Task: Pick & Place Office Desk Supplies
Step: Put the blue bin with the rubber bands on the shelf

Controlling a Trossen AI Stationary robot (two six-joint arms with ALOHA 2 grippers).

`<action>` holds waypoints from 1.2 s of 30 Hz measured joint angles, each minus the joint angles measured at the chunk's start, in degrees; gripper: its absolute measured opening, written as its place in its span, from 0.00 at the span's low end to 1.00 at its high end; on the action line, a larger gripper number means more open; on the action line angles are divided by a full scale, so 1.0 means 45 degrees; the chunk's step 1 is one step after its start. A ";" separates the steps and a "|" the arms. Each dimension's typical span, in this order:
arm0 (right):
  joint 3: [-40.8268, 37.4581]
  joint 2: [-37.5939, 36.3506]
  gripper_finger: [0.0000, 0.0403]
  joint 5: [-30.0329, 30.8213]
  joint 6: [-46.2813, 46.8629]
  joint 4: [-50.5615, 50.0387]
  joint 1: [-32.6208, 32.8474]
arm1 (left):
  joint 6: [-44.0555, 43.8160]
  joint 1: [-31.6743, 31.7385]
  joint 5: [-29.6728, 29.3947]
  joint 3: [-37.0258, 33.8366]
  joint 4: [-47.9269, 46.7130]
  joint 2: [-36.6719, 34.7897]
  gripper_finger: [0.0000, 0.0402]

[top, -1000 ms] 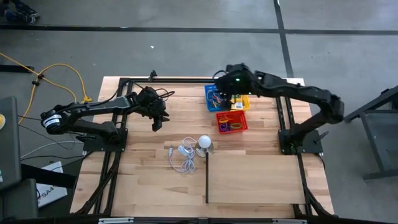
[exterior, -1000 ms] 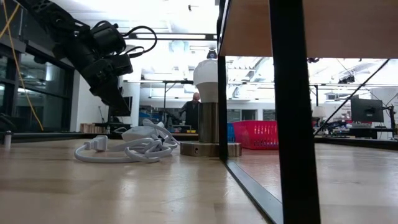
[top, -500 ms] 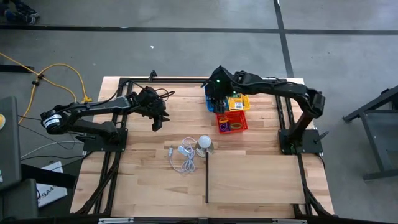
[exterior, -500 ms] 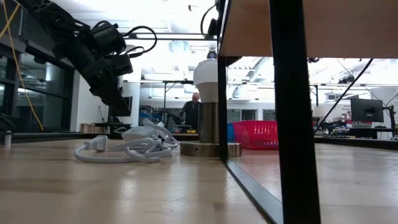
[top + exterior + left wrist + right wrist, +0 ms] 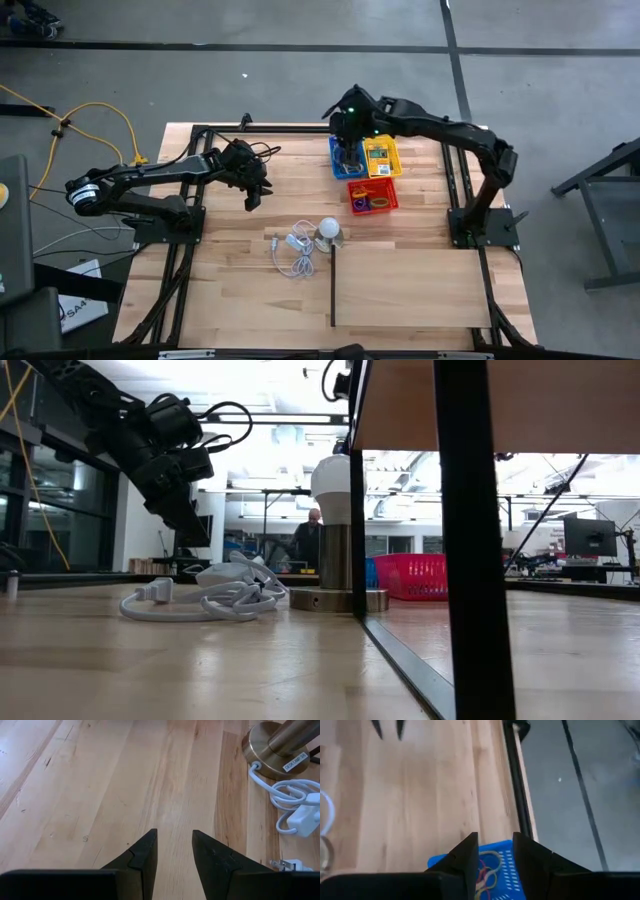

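Observation:
Three small baskets sit at the far right of the table: a blue one [image 5: 340,160] holding tan, red and green rubber bands [image 5: 489,869], a yellow one [image 5: 381,158] with a yellow multimeter, and a red one [image 5: 372,196] with coloured rings. My right gripper [image 5: 494,847] hovers open above the blue basket [image 5: 507,865], touching nothing. My left gripper [image 5: 174,842] waits open over bare wood at the table's left [image 5: 252,192], with nothing between its fingers.
A white bulb on a brass base [image 5: 328,231] stands mid-table with a coiled white cord [image 5: 292,256] beside it on the left. A raised wooden panel with a black frame [image 5: 410,288] fills the near right. Bare wood lies between the left gripper and the baskets.
My right gripper has shifted slightly toward the table's left and far edge, ending over the blue basket. The left arm has kept still.

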 joint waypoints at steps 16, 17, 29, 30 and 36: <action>0.2728 0.2912 0.27 -0.1455 -0.0886 -0.4200 -0.0156 | 0.0000 -0.0001 0.0000 0.0000 0.0044 0.0000 0.29; 0.2633 0.2916 0.27 -0.1550 -0.0886 -0.4121 -0.0180 | 0.0002 0.0002 0.0001 -0.0005 0.0047 0.0000 0.29; 0.1029 0.2963 0.27 -0.0896 -0.0541 -0.3131 0.0065 | 0.0002 0.0003 0.0000 -0.0005 0.0049 0.0000 0.29; 0.0926 0.2958 0.27 -0.0896 -0.0541 -0.3036 0.0069 | 0.0001 0.0003 0.0000 -0.0005 0.0049 0.0000 0.29; 0.0158 0.2958 0.27 -0.0798 -0.0269 -0.2350 0.0079 | 0.0000 0.0000 0.0000 -0.0005 0.0049 0.0000 0.29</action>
